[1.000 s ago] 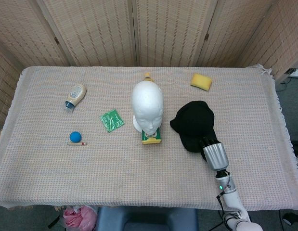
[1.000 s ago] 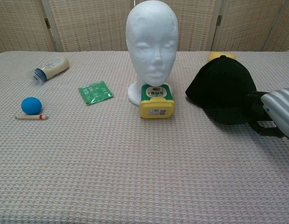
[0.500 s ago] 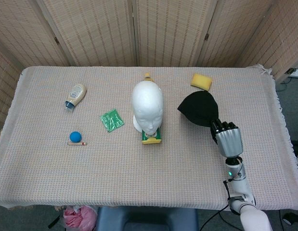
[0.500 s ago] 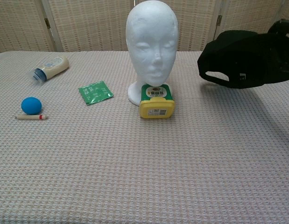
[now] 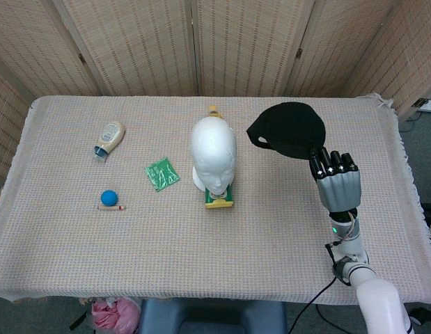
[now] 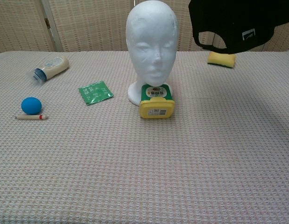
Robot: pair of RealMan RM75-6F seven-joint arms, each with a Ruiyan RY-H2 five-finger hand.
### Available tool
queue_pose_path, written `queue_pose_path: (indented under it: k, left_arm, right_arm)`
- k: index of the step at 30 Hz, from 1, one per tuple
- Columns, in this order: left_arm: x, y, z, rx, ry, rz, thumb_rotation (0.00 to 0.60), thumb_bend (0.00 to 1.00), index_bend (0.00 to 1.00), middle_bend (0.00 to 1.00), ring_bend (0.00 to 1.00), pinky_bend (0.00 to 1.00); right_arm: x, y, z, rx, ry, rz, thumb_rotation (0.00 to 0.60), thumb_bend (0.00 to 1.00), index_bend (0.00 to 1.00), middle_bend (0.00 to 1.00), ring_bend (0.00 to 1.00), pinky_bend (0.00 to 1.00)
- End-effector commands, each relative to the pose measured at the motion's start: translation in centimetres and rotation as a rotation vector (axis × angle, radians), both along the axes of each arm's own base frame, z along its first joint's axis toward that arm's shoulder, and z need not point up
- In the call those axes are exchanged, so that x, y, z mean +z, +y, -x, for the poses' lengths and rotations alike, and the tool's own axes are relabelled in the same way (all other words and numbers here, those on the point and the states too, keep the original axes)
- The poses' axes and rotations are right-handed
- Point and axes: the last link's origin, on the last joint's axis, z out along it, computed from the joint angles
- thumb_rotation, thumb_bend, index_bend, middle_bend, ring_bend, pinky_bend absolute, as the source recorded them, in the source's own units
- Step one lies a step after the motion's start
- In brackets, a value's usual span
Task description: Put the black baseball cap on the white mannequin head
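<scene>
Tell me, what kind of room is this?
Probably a robot test or demo setup, not a home: folding woven screens fence off a cloth-covered table, where unrelated items sit spaced apart around a white mannequin head.

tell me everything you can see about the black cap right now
The black baseball cap is off the table, held up in the air by the right hand, which grips it at its near right edge. It looks like soft dark fabric with a rounded crown. The chest view shows its open back with an adjuster strap and a small pale tag. It hangs to the right of the white mannequin head, about level with its top, not touching it.
</scene>
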Motion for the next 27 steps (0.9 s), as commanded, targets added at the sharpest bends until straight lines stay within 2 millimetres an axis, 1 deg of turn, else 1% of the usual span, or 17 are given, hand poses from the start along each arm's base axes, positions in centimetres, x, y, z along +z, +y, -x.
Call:
queue_pose_path:
  k: [1,3,6,10,12,15,18,21,24,27]
  left_arm:
    - [-0.1,0.1,0.0,0.002,0.000,0.003,0.600,0.22,0.00,0.00,0.00,0.12]
    - [-0.1,0.1,0.1,0.005,-0.001,0.004,0.600,0.22,0.00,0.00,0.00,0.12]
    - [0.0,0.1,0.2,0.008,-0.007,0.006,0.600,0.22,0.00,0.00,0.00,0.12]
    - [0.1,0.1,0.3,0.012,-0.014,0.010,0.600,0.22,0.00,0.00,0.00,0.12]
    - [0.1,0.1,0.4,0.016,-0.016,0.013,0.600,0.22,0.00,0.00,0.00,0.12]
    - [0.1,0.0,0.5,0.026,-0.021,0.014,0.600,0.22,0.00,0.00,0.00,0.12]
    - [0.2,0.0,0.5,0.032,-0.025,0.015,0.600,0.22,0.00,0.00,0.00,0.12]
    - [0.3,-0.1,0.5,0.028,-0.028,0.016,0.600,0.22,0.00,0.00,0.00,0.12]
    - [0.4,-0.2,0.5,0.026,-0.033,0.015,0.600,0.22,0.00,0.00,0.00,0.12]
    - [0.4,-0.4,0.5,0.022,-0.033,0.012,0.600,0.22,0.00,0.00,0.00,0.12]
  right_arm:
    - [1.2,-1.1,-2.5,0.054,0.014,0.070,0.600,0.58,0.96,0.83,0.77,0.90]
    - [1.5,-1.7,-4.1,0.081,0.032,0.099,0.600,0.58,0.96,0.83,0.77,0.90]
    - [2.0,-2.8,-7.1,0.106,0.067,0.146,0.600,0.58,0.96,0.82,0.77,0.90]
    - [2.2,-4.0,-10.0,0.096,0.056,0.160,0.600,0.58,0.96,0.82,0.77,0.90]
    - [2.0,-4.3,-11.3,0.098,0.060,0.161,0.600,0.58,0.96,0.82,0.77,0.90]
    - [1.0,-4.6,-13.4,0.105,0.054,0.132,0.600,0.58,0.96,0.82,0.77,0.90]
    - [-0.3,-4.5,-14.6,0.116,0.059,0.101,0.600,0.58,0.96,0.82,0.77,0.90]
    - [-1.6,-4.2,-15.2,0.124,0.070,0.071,0.600,0.58,0.96,0.82,0.77,0.90]
    - [-3.0,-4.0,-15.3,0.127,0.089,0.042,0.600,0.58,0.96,0.82,0.77,0.90]
    - [-3.8,-3.7,-15.1,0.132,0.103,0.025,0.600,0.58,0.96,0.82,0.77,0.90]
